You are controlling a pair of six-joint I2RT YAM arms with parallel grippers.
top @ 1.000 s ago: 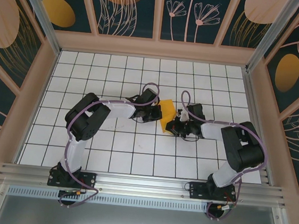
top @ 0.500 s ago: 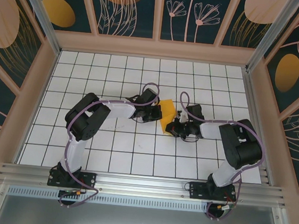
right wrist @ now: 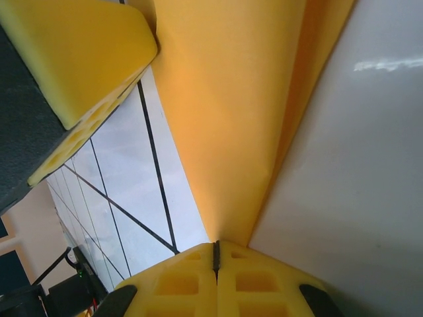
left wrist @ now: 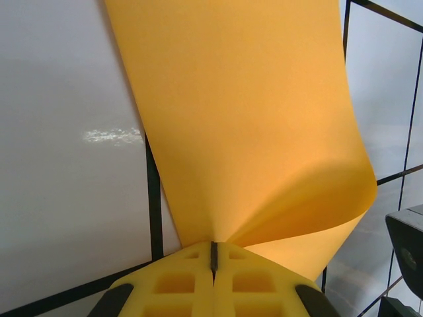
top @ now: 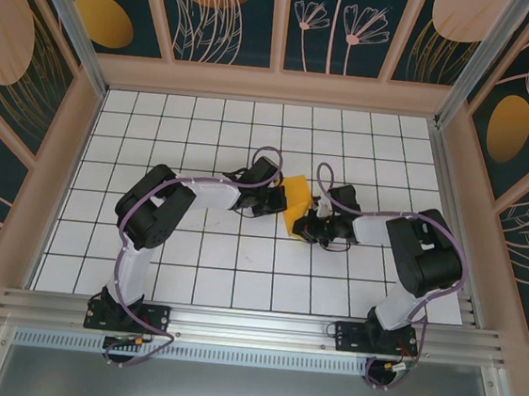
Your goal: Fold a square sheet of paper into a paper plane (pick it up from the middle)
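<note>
Firmly in left hand [left wrist: 213, 256] and right hand [right wrist: 215, 255]: paper [top: 293, 205]

Place: a robot test cell in a lab, not a home, shop or office.
Enclosure: a boxed-in bay, closed on three sides by pale wood-coloured framing [top: 276, 86].
Walls: printed panels [top: 232, 15] in dark teal with orange ovals and line-drawn plants, which read as a staged backdrop and not room walls.
Surface: a white surface [top: 190, 275] ruled all over with a black square grid.
Mounting: an aluminium rail [top: 251, 327] along the near edge, with both arm bases bolted to it.
Machines: a left arm [top: 155, 207] and a right arm [top: 424, 257], black and white, standing side by side.
Wiring: purple-grey cables [top: 120, 263] looped along the arms.
</note>
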